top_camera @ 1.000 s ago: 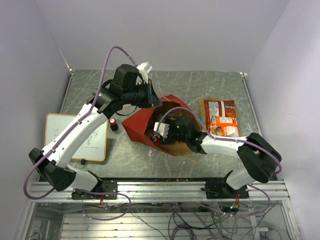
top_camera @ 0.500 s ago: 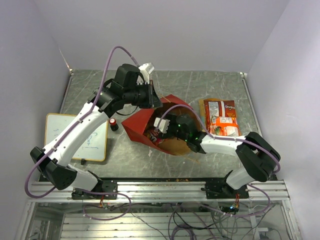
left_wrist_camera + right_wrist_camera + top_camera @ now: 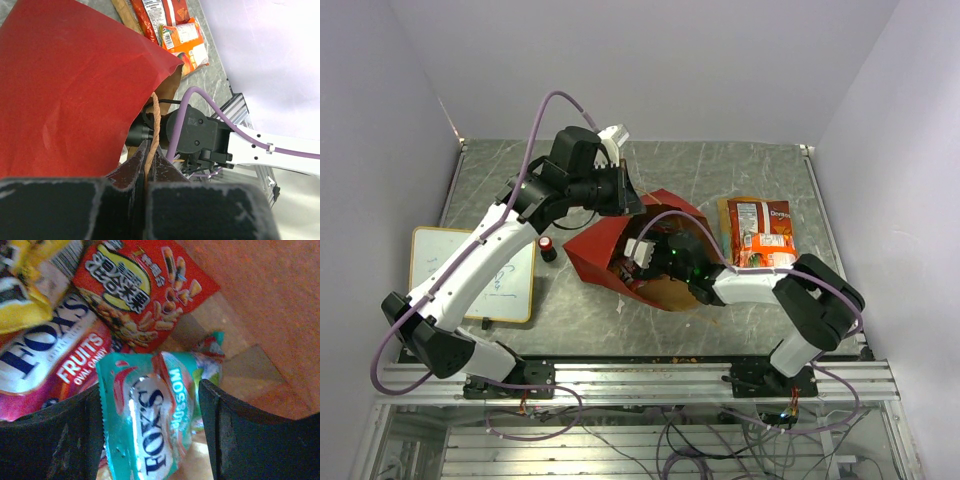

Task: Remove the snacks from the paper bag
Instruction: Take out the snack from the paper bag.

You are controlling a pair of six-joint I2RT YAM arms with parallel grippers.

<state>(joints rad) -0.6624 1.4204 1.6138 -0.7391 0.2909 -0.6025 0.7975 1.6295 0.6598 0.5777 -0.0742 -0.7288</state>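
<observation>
The paper bag (image 3: 592,250), red outside and brown inside, lies on its side with its mouth toward the right arm. My left gripper (image 3: 623,193) is shut on its cord handle (image 3: 154,125) and holds the upper side up; the bag's red side fills the left wrist view (image 3: 65,90). My right gripper (image 3: 640,254) is inside the bag, open, with a finger on each side of a teal Fox's packet (image 3: 150,425). Beyond it lie a red snack packet (image 3: 140,290), a pink Fox's Fruits packet (image 3: 55,365) and a yellow packet (image 3: 22,295). An orange chip bag (image 3: 760,235) lies on the table to the right.
A yellow-framed whiteboard (image 3: 470,275) lies at the left. A small red-and-black cylinder (image 3: 548,248) stands just left of the bag. The metal rail (image 3: 650,375) runs along the near table edge. Walls close the sides and back.
My right gripper has moved slightly toward the back, inside the bag. The left gripper keeps holding the handle in about the same place.
</observation>
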